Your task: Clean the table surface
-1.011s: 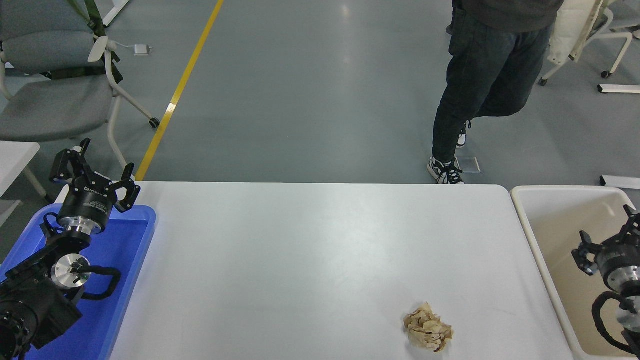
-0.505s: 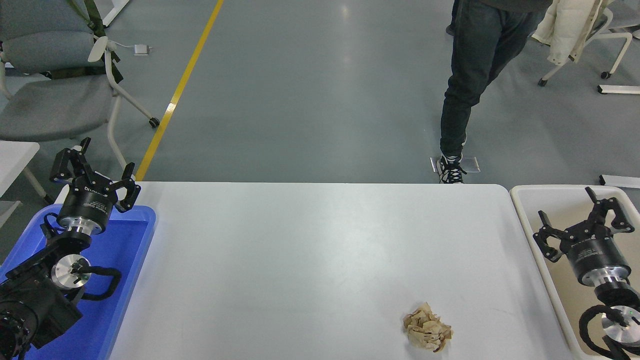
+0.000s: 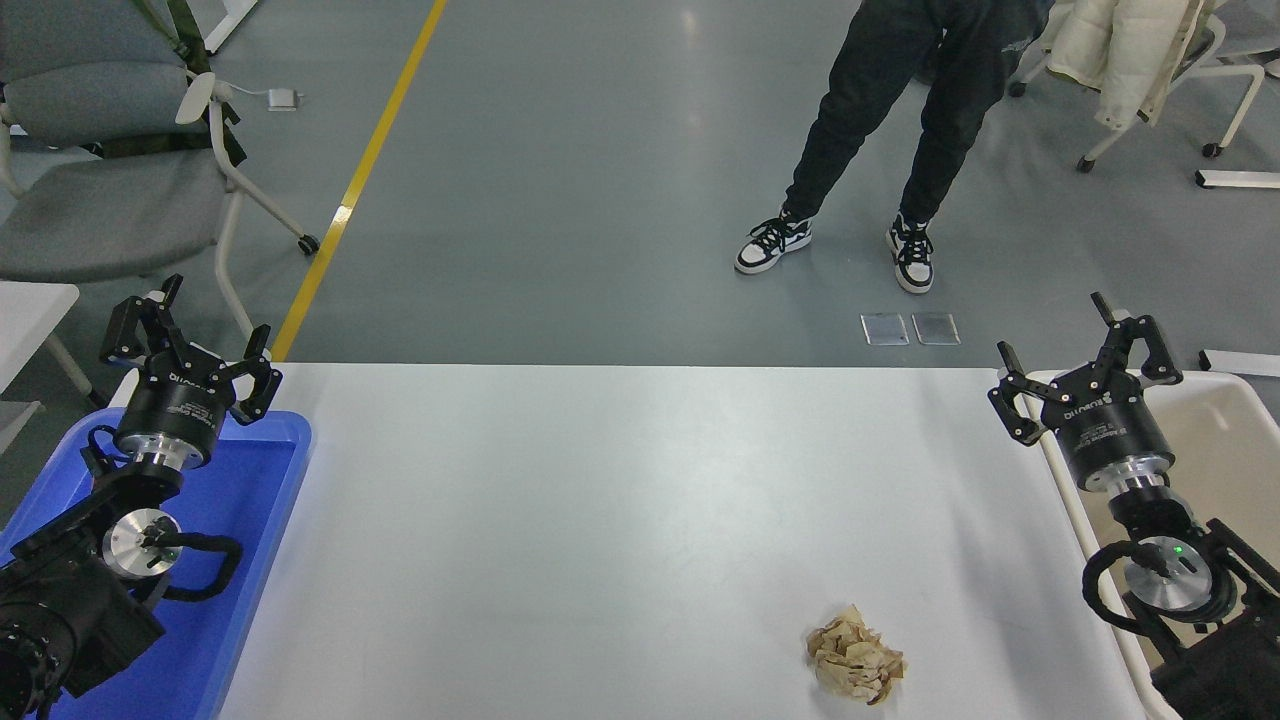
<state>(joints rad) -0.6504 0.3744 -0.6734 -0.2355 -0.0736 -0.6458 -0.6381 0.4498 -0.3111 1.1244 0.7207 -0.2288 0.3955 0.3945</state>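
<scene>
— Grey floor with a yellow line [image 3: 362, 170] ran beyond the far edge, and a person [image 3: 890, 120] stood there, only legs and shoes in view. What lay nearer?

— Mostly the table surface [image 3: 600, 520], white and matte, filling the middle of the view. A blue tray [image 3: 250, 560] sat at its left end, a beige bin [image 3: 1225, 450] at its right.

— And the mess?

— One crumpled wad of brownish paper [image 3: 855, 665] rested on the near right part of the tabletop, well apart from both containers.

— Where were the arms?

— The left gripper [image 3: 190, 350] was parked over the tray's far corner, its fingers spread wide and empty. The right gripper [image 3: 1085, 365] hung above the seam between tabletop and bin, fingers also spread wide, holding nothing, well apart from the wad.

— How would that surface handle?

— I judged it rigid, smooth and rather slick, so nothing to grasp on it. The wad looked light and soft; a pinch across its bulging middle should crush it a little and hold, though a glancing touch might skate it away.
</scene>
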